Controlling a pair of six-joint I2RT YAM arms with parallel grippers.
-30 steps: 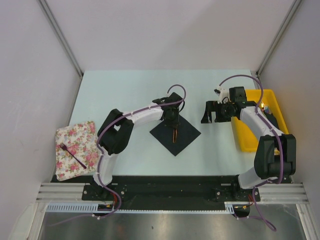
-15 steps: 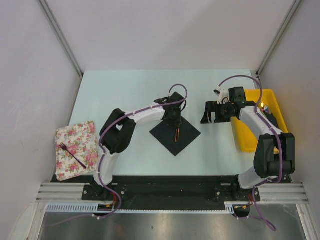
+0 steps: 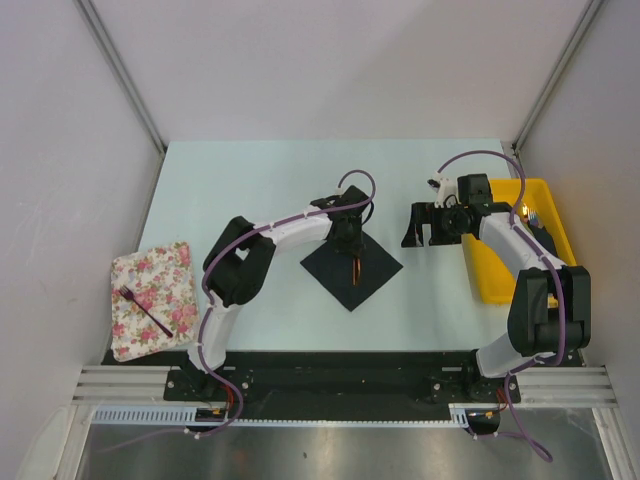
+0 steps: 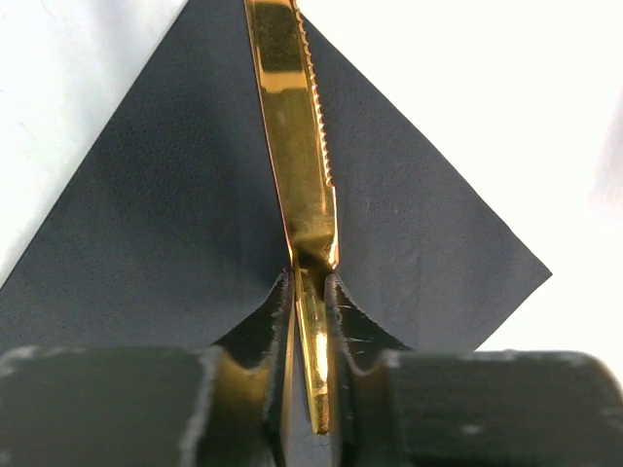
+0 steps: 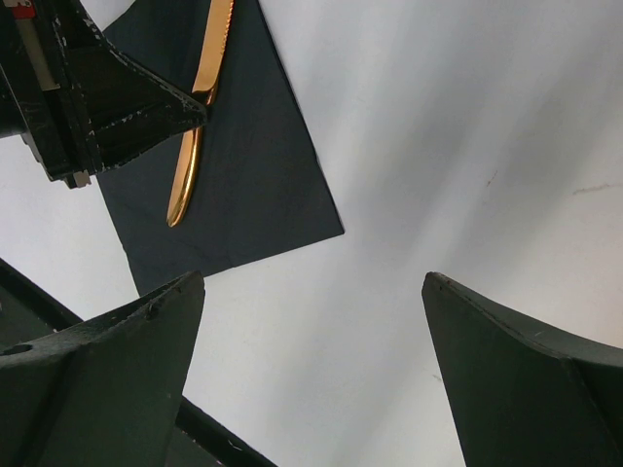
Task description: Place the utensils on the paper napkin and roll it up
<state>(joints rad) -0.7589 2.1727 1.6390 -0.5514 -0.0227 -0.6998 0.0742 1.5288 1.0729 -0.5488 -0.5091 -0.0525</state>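
The gold knife lies flat on the black paper napkin, about along its diagonal. The napkin is spread like a diamond in the middle of the table. The left gripper has its two fingers very close on both sides of the knife handle; whether they press it I cannot tell. The right gripper hangs to the right of the napkin, fingers spread wide, nothing between them. A yellow bin stands at the right edge. On the left, a floral cloth carries a dark fork.
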